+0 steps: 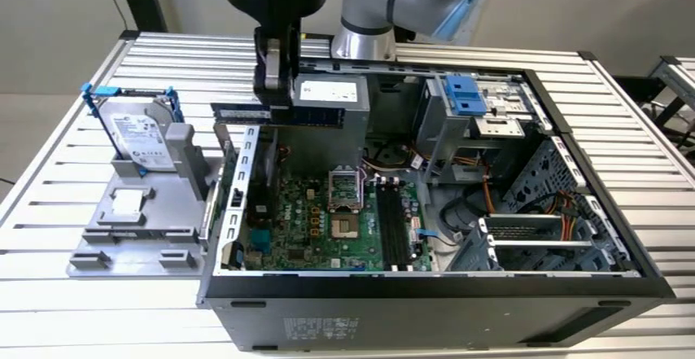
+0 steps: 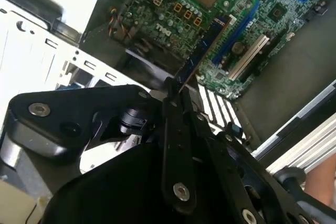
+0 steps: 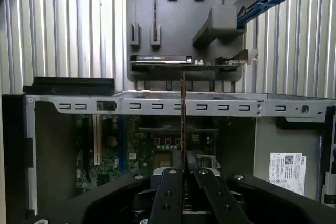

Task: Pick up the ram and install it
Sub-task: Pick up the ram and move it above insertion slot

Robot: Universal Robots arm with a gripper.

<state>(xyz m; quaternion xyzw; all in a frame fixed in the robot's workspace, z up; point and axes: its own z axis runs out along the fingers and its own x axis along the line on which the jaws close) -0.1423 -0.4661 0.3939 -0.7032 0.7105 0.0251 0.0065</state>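
The gripper (image 1: 276, 98) had its 2 jaws clenched on the ram (image 1: 315, 116), a thin dark stick held in the air above the open computer case (image 1: 434, 310), and seating it cleanly would likely need its long edge lined up squarely with the black slots (image 1: 393, 229).

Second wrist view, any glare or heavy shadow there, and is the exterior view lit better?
In the second wrist view the slotted metal panel is washed out white and the gripper holding the ram is near black; in the exterior view light is even, the computer case shaded inside.
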